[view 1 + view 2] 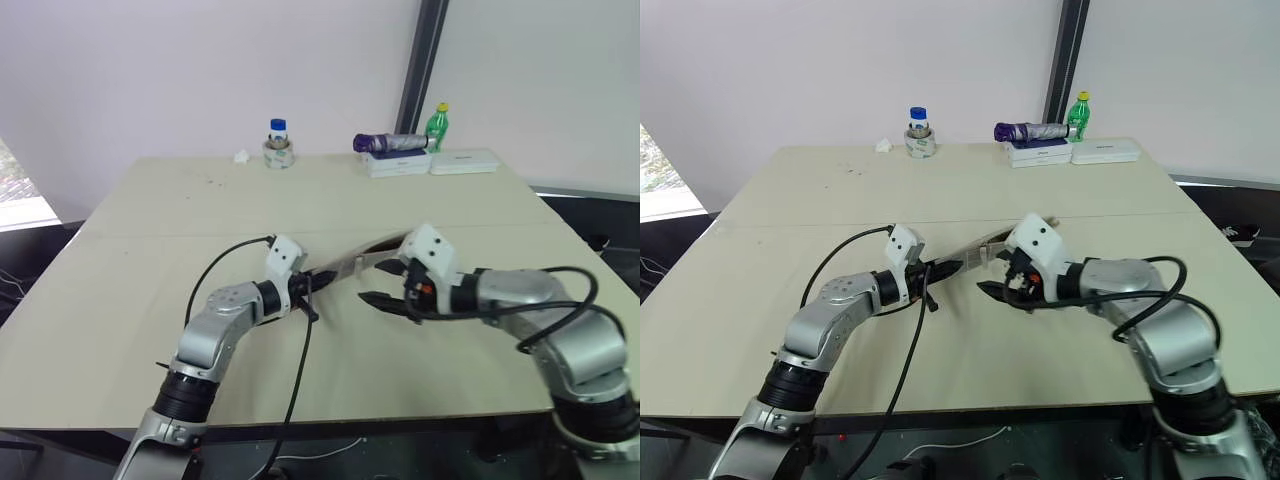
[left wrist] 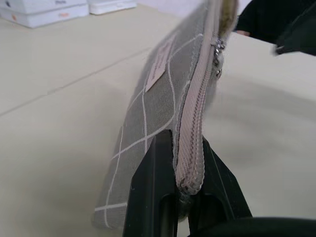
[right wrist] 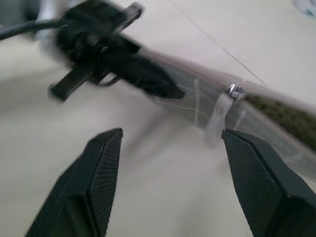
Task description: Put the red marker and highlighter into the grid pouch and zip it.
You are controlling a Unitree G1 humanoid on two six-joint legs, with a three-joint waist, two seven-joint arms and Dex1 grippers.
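Left wrist view: left pincer pinching end of grid pouch at zipper seam, fingers pressed on either side of fabric. Pouch held edge-up above tabletop, white label on its side, zipper pull tab partway along seam (part beyond pull looks open). Right pincer spread wide, empty, just beside pouch near pull tab, not touching. Far edge of tabletop: small jar, folded purple umbrella, green bottle, white boxes.
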